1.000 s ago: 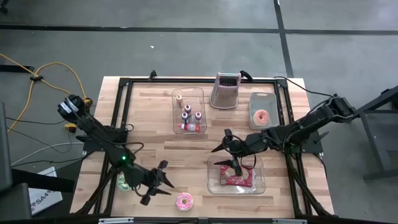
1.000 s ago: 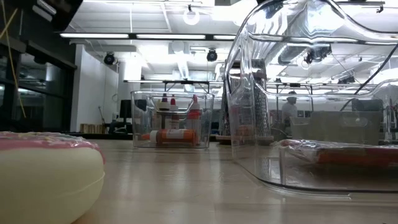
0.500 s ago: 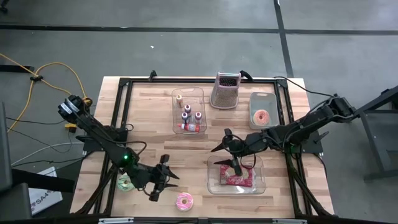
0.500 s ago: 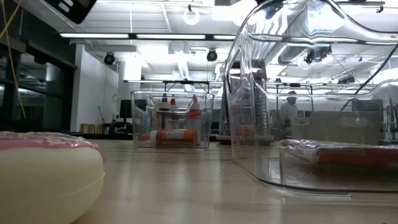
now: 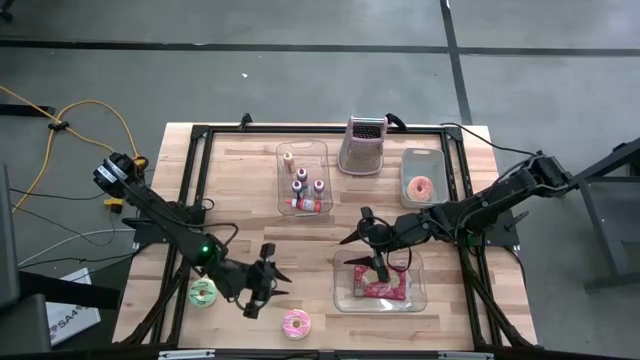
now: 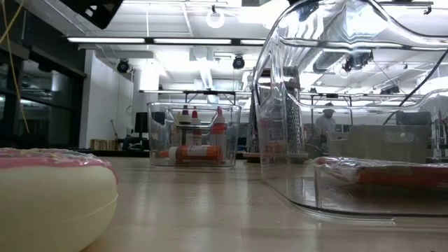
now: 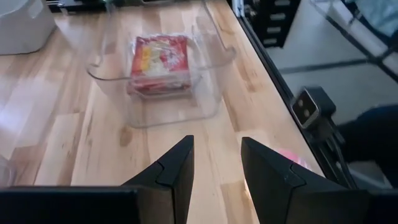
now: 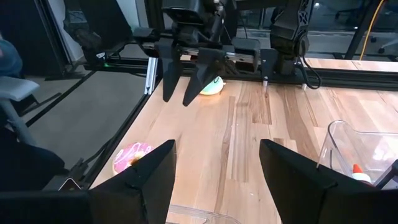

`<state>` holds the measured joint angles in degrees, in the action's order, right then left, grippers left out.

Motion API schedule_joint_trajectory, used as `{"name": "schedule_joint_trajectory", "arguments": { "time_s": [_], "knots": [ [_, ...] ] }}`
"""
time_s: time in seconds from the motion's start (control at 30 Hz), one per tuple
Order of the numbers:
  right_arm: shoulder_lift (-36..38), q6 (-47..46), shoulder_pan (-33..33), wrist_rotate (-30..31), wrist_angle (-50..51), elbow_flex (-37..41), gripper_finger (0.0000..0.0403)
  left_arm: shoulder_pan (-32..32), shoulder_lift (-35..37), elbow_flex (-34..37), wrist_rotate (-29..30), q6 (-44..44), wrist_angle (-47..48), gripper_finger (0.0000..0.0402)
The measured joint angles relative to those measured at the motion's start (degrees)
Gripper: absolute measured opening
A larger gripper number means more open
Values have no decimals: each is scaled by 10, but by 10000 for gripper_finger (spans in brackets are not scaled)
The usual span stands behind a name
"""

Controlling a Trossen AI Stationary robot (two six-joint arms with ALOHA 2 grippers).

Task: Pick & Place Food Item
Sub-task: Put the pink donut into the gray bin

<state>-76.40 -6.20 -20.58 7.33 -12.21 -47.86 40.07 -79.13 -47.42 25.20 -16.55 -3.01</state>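
The task item is judged to be the pink-frosted donut (image 5: 296, 322), which lies flat on the table (image 5: 240, 190) near its front edge, just beside and in front of the left gripper (image 5: 272, 285). It appears light, soft and easily dented, with a frosted top that may be slick or marked by pressure; the recommended hold is across the ring at its outer sides, low on the pale body rather than on the frosting, with moderate squeeze. Working from left to right: a green-frosted donut (image 5: 203, 292) rests on the table beside the left arm, clear of the approach. The left gripper hovers above the table with its fingers (image 7: 177, 168) parted and holding nothing. Farther back at centre stands a clear bin of small bottles (image 5: 303, 180), then a metal grater (image 5: 363, 146), both well apart from the pink donut. Right of the donut sits a clear container (image 5: 380, 282) holding a red wrapped packet (image 7: 160, 57); its near wall is the closest obstruction to any sideways carry. The right gripper (image 5: 378, 252) hangs over that container, fingers (image 8: 144, 171) partly open and empty. At far right a small tray (image 5: 423, 177) holds another pink donut (image 5: 420, 187).
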Motion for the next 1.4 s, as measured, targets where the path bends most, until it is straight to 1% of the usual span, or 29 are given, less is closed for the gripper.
{"name": "schedule_joint_trajectory", "arguments": {
  "time_s": [0.13,0.27,0.47,0.6,0.77,0.9,1.13,1.4],
  "knots": [
    [0,0,0,0,0,0,219,8,-4,0,-2,0,26,129],
    [0,0,0,0,0,0,219,11,-23,-11,-4,-1,57,129],
    [0,0,0,0,0,0,219,11,-76,-98,-55,3,169,129],
    [0,0,0,0,0,0,219,14,-116,-144,-84,34,211,129],
    [0,0,0,0,0,0,219,28,-153,-177,-103,79,217,129],
    [0,0,0,0,0,0,219,36,-173,-202,-110,81,239,129],
    [0,0,0,0,0,0,219,37,-219,-256,-144,89,272,129],
    [0,0,0,0,1,0,219,37,-256,-266,-150,103,267,129]
  ]
}}
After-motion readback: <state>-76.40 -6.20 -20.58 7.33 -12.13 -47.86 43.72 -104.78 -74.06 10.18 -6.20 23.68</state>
